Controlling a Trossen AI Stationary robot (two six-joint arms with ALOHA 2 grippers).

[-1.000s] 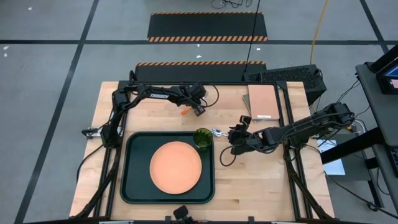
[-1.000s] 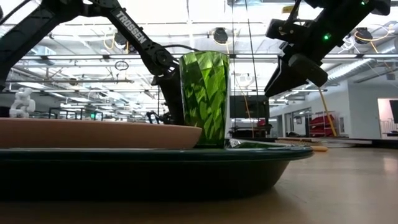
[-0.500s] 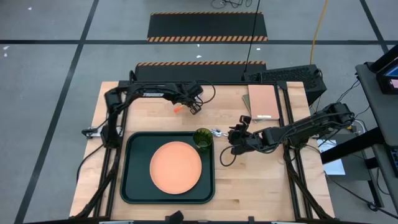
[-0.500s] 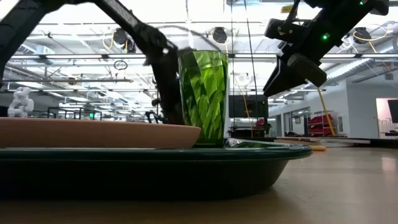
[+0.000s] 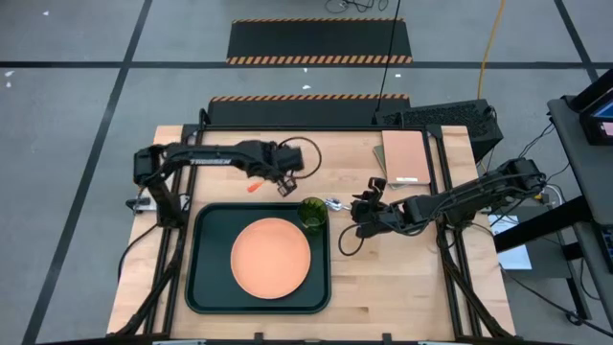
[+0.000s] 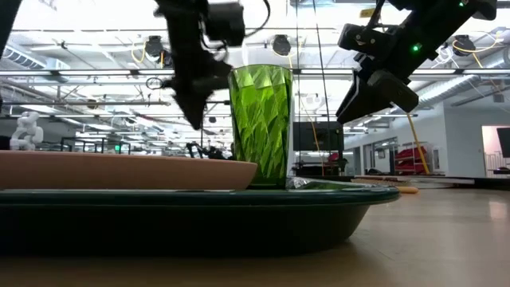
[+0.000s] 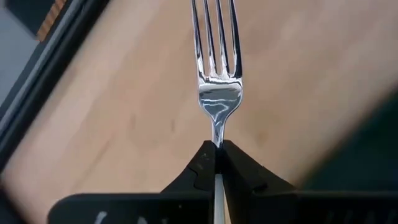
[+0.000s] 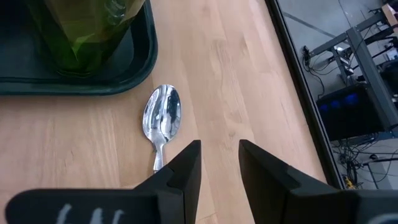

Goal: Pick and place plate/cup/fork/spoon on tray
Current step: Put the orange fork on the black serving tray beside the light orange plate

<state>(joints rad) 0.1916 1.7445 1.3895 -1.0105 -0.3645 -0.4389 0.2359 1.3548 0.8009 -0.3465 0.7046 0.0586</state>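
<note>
Fork in transit, held by the neck; spoon not yet taken.

The fork [image 7: 216, 68] is light, rigid and smooth metal; the left tool [image 7: 217, 163] is clamped on its neck, above the tabletop [image 5: 383, 287] just behind the tray [image 5: 206, 287]. The spoon [image 8: 161, 121] lies on the tabletop beside the tray rim; its handle likely offers the best hold. The right tool [image 8: 219, 163] hovers above it, fingers apart. Only the wrist views show tines and spoon bowl; the high and low views place plate [image 5: 271, 257] and cup [image 5: 311, 213] on the tray.

A tan notebook-like pad [image 5: 406, 157] lies on the wooden bench [image 5: 402, 278], just beyond the right pincer [image 5: 360, 213]. Two hazard-striped black mats [image 5: 319, 41] lie on the floor beyond the bench.
</note>
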